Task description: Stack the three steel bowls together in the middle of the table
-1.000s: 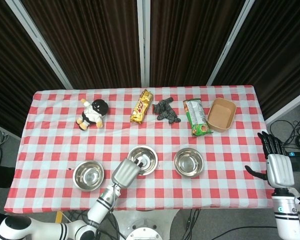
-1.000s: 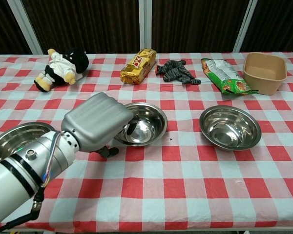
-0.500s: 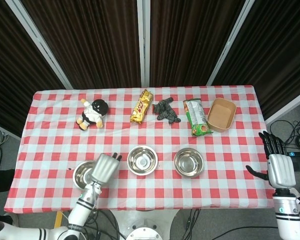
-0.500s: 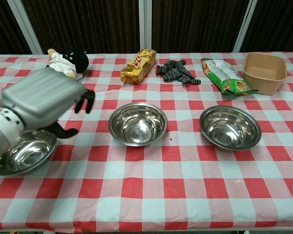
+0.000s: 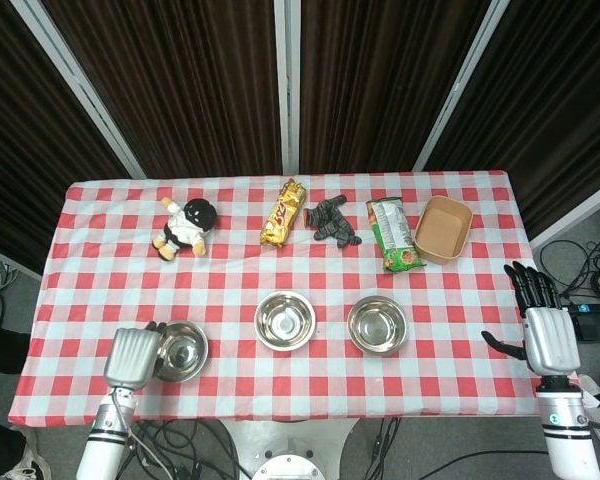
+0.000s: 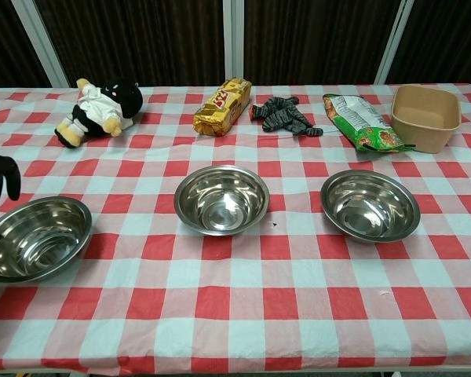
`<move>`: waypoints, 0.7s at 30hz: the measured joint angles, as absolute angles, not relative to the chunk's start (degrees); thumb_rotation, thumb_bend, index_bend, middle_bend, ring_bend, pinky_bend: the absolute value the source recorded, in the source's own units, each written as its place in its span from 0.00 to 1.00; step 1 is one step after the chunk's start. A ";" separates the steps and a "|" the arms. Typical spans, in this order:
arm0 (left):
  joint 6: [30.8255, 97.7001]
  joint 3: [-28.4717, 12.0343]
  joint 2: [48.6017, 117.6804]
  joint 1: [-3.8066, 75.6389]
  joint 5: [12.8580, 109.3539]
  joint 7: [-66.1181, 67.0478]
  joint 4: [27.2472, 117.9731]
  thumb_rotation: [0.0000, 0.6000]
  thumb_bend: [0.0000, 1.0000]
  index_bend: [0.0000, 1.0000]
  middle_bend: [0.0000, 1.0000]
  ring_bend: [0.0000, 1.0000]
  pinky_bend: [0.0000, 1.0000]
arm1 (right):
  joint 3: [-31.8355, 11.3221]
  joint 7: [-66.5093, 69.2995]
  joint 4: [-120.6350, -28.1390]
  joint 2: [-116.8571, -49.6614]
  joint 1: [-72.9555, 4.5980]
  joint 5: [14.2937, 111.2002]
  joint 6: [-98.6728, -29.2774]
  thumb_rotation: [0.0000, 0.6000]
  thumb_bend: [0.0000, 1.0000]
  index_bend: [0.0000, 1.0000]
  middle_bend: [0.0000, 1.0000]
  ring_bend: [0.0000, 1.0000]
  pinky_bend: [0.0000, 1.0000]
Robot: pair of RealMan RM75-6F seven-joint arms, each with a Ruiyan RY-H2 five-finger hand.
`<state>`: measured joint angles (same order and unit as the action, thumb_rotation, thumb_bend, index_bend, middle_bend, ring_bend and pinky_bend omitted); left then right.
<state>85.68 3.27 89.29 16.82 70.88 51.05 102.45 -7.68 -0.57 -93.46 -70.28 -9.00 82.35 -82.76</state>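
The fingers (image 6: 0,177) of the left hand (image 5: 132,355) now show as dark tips at the far left edge of the chest view, just above the rim of the left steel bowl (image 5: 180,350). They look apart and curled toward the rim, but whether they already grip it cannot be told. A second ago this hand was reaching into the middle steel bowl (image 5: 284,320); half a second ago it was passing leftward above the table, and it has since swung out to the lower left of the head view, beside the left bowl. I judge that the middle bowl is being left as the base of the stack, with the left bowl to be picked up first and carried to it.

All three bowls are unstacked in a row across the lower part of the red checked tablecloth (image 5: 450,300): left bowl, middle bowl, and the right steel bowl (image 5: 377,325), well apart from one another.

The left hand sits back-upward at the table's lower left corner, forearm running down out of frame. The right hand (image 5: 545,338) hovers off the table's right edge, lower right of the head view, fingers spread and pointing up, thumb out, holding nothing; it has barely shifted.
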 measured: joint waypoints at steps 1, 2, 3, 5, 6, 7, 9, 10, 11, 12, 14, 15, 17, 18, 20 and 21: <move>85.86 3.58 89.07 16.64 71.80 50.63 102.19 1.00 0.21 0.49 0.58 0.88 0.91 | -7.68 -0.55 -93.42 -70.28 -9.02 82.29 -82.71 1.00 0.05 0.03 0.05 0.00 0.03; 86.08 4.01 88.70 16.41 73.06 50.13 101.86 1.00 0.21 0.49 0.58 0.88 0.91 | -7.69 -0.54 -93.39 -70.26 -9.04 82.23 -82.66 1.00 0.05 0.03 0.05 0.00 0.03; 86.23 4.38 88.34 16.19 73.96 49.78 101.67 1.00 0.21 0.49 0.58 0.88 0.91 | -7.71 -0.52 -93.36 -70.23 -9.05 82.16 -82.61 1.00 0.05 0.03 0.05 0.00 0.03; 86.50 5.31 87.21 15.51 75.37 49.14 101.64 1.00 0.21 0.49 0.58 0.88 0.91 | -7.76 -0.48 -93.30 -70.17 -9.07 82.01 -82.55 1.00 0.05 0.03 0.05 0.00 0.03; 86.60 5.71 86.72 15.19 75.73 48.98 101.82 1.00 0.21 0.49 0.58 0.88 0.91 | -7.77 -0.48 -93.29 -70.17 -9.09 81.98 -82.53 1.00 0.05 0.03 0.05 0.00 0.03; 86.70 6.11 86.29 14.90 76.12 48.88 102.00 1.00 0.21 0.49 0.58 0.88 0.91 | -7.77 -0.53 -93.27 -70.20 -9.10 81.96 -82.51 1.00 0.05 0.03 0.05 0.00 0.03; 86.98 7.04 85.66 14.17 77.23 48.50 102.18 1.00 0.21 0.49 0.58 0.88 0.91 | -7.71 -0.60 -93.23 -70.25 -9.12 82.02 -82.49 1.00 0.05 0.03 0.05 0.00 0.03; 87.11 7.44 85.50 13.82 77.76 48.18 102.14 1.00 0.21 0.49 0.58 0.88 0.91 | -7.64 -0.67 -93.24 -70.27 -9.15 82.13 -82.46 1.00 0.05 0.03 0.05 0.00 0.03; 87.27 7.92 85.36 13.35 78.49 47.60 101.91 1.00 0.21 0.49 0.57 0.88 0.91 | -7.60 -0.74 -93.27 -70.29 -9.19 82.24 -82.44 1.00 0.05 0.03 0.05 0.00 0.03; 87.33 8.19 85.30 13.08 79.05 47.15 101.55 1.00 0.21 0.49 0.56 0.88 0.91 | -7.56 -0.82 -93.34 -70.30 -9.22 82.35 -82.42 1.00 0.05 0.03 0.05 0.00 0.03; 87.35 8.78 85.29 12.61 80.51 46.05 100.18 1.00 0.21 0.48 0.55 0.88 0.91 | -7.47 -1.01 -93.64 -70.30 -9.30 82.66 -82.43 1.00 0.05 0.03 0.05 0.00 0.03; 87.31 9.05 85.32 12.44 81.22 45.44 99.41 1.00 0.21 0.48 0.55 0.88 0.91 | -7.41 -1.12 -93.81 -70.28 -9.32 82.84 -82.47 1.00 0.05 0.03 0.05 0.00 0.03; 87.09 9.72 85.41 12.18 83.15 43.60 97.32 1.00 0.21 0.48 0.55 0.88 0.91 | -7.21 -1.44 -94.24 -70.20 -9.30 83.26 -82.65 1.00 0.05 0.03 0.05 0.00 0.03; 86.93 10.02 85.45 12.10 84.09 42.70 96.43 1.00 0.21 0.48 0.54 0.88 0.91 | -7.12 -1.56 -94.40 -70.15 -9.27 83.37 -82.73 1.00 0.05 0.03 0.05 0.00 0.03; 86.55 10.68 85.52 12.06 86.49 40.52 94.50 1.00 0.21 0.48 0.54 0.88 0.91 | -6.97 -1.80 -94.73 -70.02 -9.15 83.50 -82.89 1.00 0.05 0.03 0.05 0.00 0.03; 86.36 10.94 85.52 12.09 87.59 39.59 93.68 1.00 0.21 0.48 0.54 0.88 0.91 | -6.92 -1.91 -94.85 -69.96 -9.11 83.53 -82.94 1.00 0.05 0.03 0.05 0.00 0.03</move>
<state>86.36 10.94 85.52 12.09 87.59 39.59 93.68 -6.92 -1.91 -94.85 -69.96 -9.11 83.53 -82.94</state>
